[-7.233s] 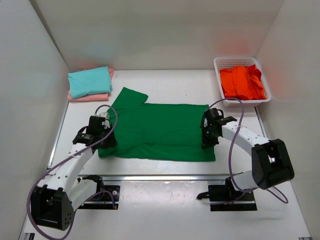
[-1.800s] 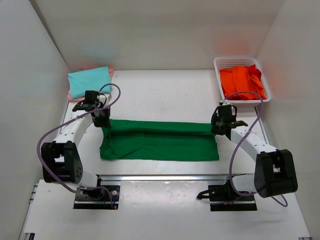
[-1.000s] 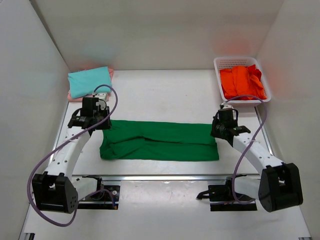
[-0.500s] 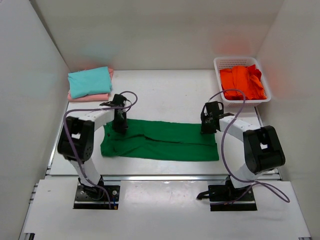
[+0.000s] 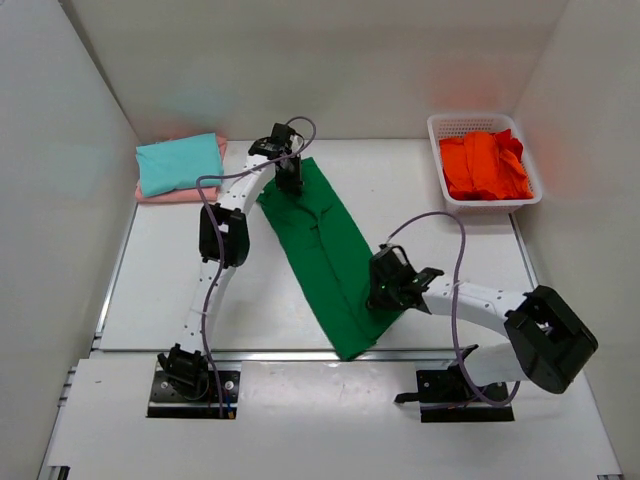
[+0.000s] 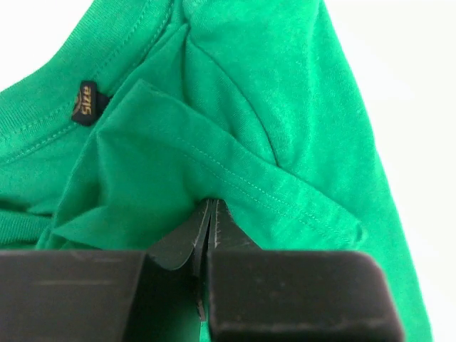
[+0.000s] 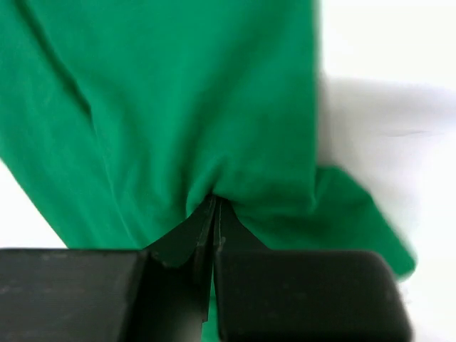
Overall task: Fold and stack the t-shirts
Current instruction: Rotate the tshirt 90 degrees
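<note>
Now the dark green t-shirt (image 5: 330, 250) lies as a long folded strip on a diagonal, from far left of centre down to the near edge of the tabletop (image 5: 200, 290). Half a second ago it ran left to right across the middle, so you have swung it through roughly a quarter turn.

Left gripper (image 5: 290, 180): at the far end of the strip, by the collar. In its wrist view the fingers are closed tight with a pleat of green cloth pinched between them; the neckline's size label (image 6: 85, 102) sits just to the far left of the pinch.

Right gripper (image 5: 385, 298): on the strip's right edge toward the near end. It too is closed on a bunched fold of green cloth.

Judgement: the lengthwise fold is done and the strip is being re-laid, probably so the ends can be brought together. The near tip beyond the right gripper looks loose and creased; expect it to need smoothing.

Elsewhere: the teal t-shirt (image 5: 180, 163) lies folded on the pale pink t-shirt (image 5: 175, 194) at far left. The orange-red t-shirt (image 5: 485, 165) sits unfolded in the white basket (image 5: 470, 118) at far right.
</note>
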Available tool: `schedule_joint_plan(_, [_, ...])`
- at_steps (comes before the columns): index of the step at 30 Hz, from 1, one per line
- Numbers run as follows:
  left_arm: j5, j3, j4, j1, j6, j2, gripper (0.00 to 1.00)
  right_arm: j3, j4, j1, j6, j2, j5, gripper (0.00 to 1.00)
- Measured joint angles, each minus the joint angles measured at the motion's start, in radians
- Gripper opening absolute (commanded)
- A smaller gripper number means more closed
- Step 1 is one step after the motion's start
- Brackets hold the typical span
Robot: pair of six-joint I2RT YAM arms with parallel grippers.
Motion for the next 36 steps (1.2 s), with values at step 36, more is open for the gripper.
schedule_joint_plan(36, [0.502,0.006,0.834,0.13,-0.528,0.065,0.32,0.181,0.28,0.29,-0.139,0.273,-0.006,0.0])
